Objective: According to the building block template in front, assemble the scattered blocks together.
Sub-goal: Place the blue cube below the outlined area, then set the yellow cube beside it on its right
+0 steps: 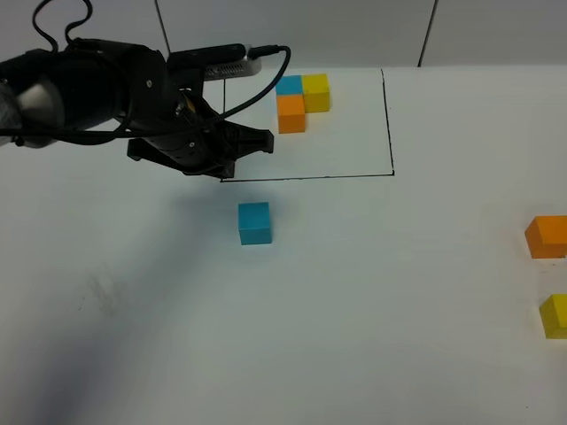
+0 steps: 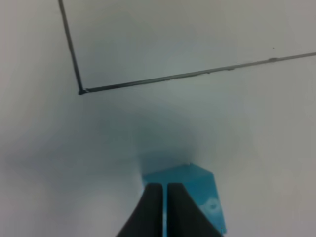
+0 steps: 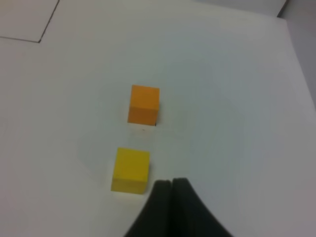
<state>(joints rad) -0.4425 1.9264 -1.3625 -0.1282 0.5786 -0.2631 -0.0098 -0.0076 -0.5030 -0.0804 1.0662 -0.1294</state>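
The scattered blocks (image 1: pixel 254 222) are lying apart. Blue cube (image 2: pixel 202 197) is sitting mid-worktop (image 1: pixel 372 354), just outside the drawn frame (image 1: pixel 310 176). Orange cube (image 1: pixel 547 236) and yellow cube (image 1: pixel 555 316) are sitting at the right edge. Building block template (image 1: pixel 299 99) is sitting inside the frame, toward the far edge. Left gripper (image 1: pixel 262 142) is hovering clenched, empty, over the frame's near-left corner. Right gripper (image 3: pixel 171 183) is also clenched, empty, near yellow. Cubes are looking light, rigid and smooth, so pinching across two opposite flat faces is probably suiting best.

light: bright; even | shadow: soft grey patch on table (image 1: pixel 106 301) under left arm (image 1: pixel 89 88) | focus: exterior sharp; wrist views blurred close in
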